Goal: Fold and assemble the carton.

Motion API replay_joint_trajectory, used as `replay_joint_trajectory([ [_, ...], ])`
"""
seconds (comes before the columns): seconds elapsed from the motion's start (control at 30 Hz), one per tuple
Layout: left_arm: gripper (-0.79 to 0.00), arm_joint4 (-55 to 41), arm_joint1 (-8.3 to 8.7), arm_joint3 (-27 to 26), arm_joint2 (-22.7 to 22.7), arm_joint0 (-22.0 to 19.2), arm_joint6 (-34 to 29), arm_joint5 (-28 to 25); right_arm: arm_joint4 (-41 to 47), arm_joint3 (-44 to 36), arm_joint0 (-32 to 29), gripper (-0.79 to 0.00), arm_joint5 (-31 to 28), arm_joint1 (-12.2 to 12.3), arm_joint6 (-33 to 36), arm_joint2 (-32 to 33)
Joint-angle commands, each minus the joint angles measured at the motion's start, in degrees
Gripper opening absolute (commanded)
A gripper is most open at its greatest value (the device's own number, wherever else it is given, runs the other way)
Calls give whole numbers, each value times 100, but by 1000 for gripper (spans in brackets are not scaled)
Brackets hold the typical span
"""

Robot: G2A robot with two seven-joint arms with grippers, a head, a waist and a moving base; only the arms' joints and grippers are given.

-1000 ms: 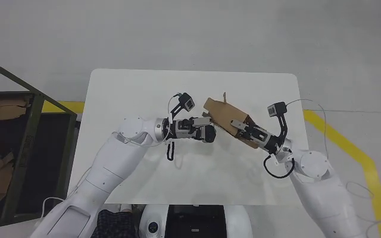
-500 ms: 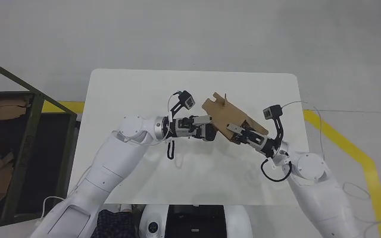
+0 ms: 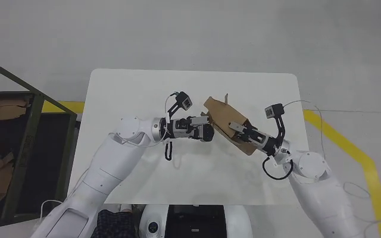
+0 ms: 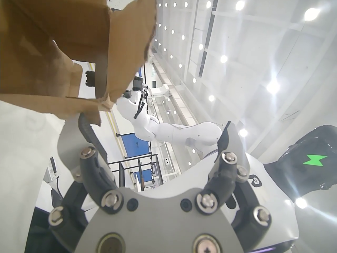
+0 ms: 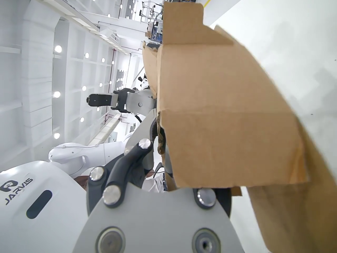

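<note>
Cardboard tells you where you stand: the carton [image 3: 229,119] is opened into a box shape and hangs above the table [image 3: 131,95], clamped at one end by the right end effector [image 3: 239,128]. The left end effector [image 3: 208,127] is spread wide, one finger right at a loose flap. The end flaps stick out unfolded, so by my judgement folding and tucking them is what remains.

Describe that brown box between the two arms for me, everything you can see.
The carton is plain brown corrugated cardboard, half-formed: its walls are creased into a box shape, and its end flaps are loose and open, with ragged corners. It hangs tilted over the white table between both arms. The right tool is clamped on one end; the left tool is open, one finger at a flap.
</note>
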Motion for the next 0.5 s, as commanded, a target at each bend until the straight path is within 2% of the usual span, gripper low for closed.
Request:
replay_joint_trajectory([
  [0.0, 0, 57, 38, -84, -132, 117, 37, 40, 109, 76, 15, -785, -32, 10, 197, 37],
  [0.3, 0, 101, 210, -418, -827, 693, 74, 159, 900, 594, 203, -785, -386, 20, 1198, 54],
  [0.47, 0, 143, 306, -627, -1260, 1062, 77, 145, 1297, 858, 397, -785, -711, 32, 2021, 50],
])
